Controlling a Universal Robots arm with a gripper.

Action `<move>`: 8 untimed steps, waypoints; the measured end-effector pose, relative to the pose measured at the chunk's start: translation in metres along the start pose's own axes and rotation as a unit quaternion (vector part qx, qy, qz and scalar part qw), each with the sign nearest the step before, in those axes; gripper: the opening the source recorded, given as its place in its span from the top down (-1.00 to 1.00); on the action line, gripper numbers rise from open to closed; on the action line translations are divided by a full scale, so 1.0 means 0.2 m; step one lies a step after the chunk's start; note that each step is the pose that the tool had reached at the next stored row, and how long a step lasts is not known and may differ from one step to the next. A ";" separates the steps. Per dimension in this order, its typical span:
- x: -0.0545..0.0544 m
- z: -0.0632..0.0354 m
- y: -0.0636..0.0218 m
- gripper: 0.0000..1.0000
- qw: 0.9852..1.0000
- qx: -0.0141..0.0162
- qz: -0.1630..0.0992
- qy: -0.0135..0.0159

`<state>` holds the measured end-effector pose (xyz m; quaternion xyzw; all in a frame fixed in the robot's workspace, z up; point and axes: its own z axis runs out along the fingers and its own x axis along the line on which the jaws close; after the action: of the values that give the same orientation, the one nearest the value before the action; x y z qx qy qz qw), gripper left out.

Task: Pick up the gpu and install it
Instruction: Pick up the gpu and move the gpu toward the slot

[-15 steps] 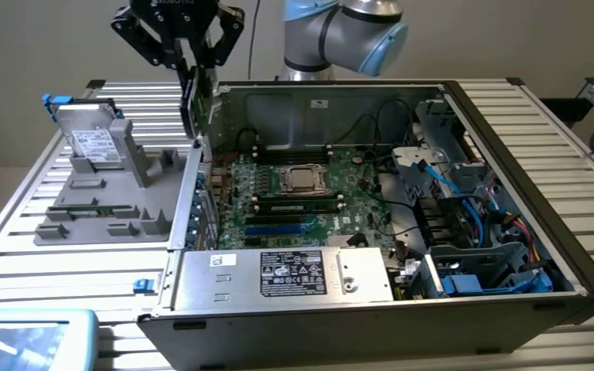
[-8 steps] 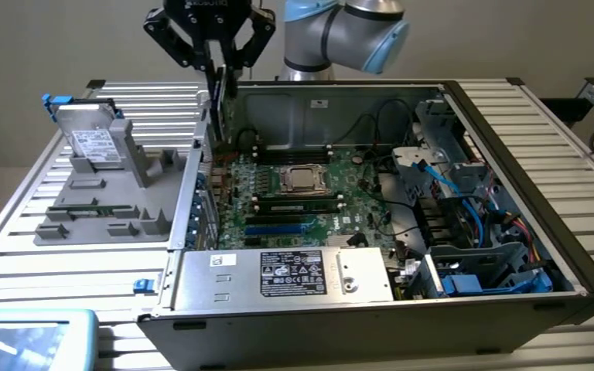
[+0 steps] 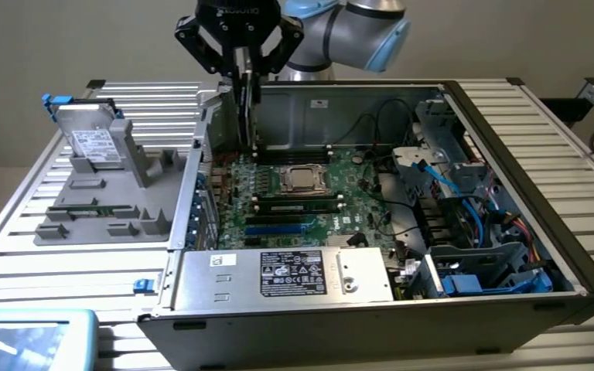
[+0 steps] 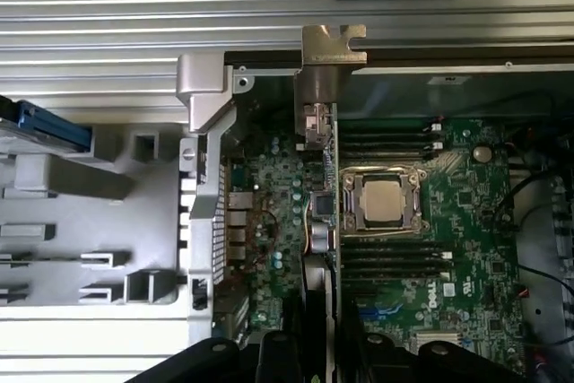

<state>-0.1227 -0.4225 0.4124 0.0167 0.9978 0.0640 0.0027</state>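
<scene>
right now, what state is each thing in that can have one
gpu: held hanging on edge over the open case, not seated in a slot
hand: shut on the gpu
computer case: open, side panel off, board exposed
hard drive: standing upright in the gray holder, outside the case
memory stick: standing on edge in the gray holder

A black gripper (image 4: 328, 352) clasps a thin, silver-bracketed expansion card (image 4: 328, 87) edge-on. A green motherboard (image 4: 466, 221) lies beneath it.
</scene>
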 end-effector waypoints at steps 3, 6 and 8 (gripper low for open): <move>-0.06 0.018 -0.002 0.44 1.000 0.001 0.000 0.000; -0.13 0.038 -0.003 0.44 1.000 0.003 0.000 0.000; -0.18 0.053 -0.004 0.44 1.000 0.003 0.000 0.000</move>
<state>-0.0873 -0.4231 0.4019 0.0167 0.9980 0.0609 0.0028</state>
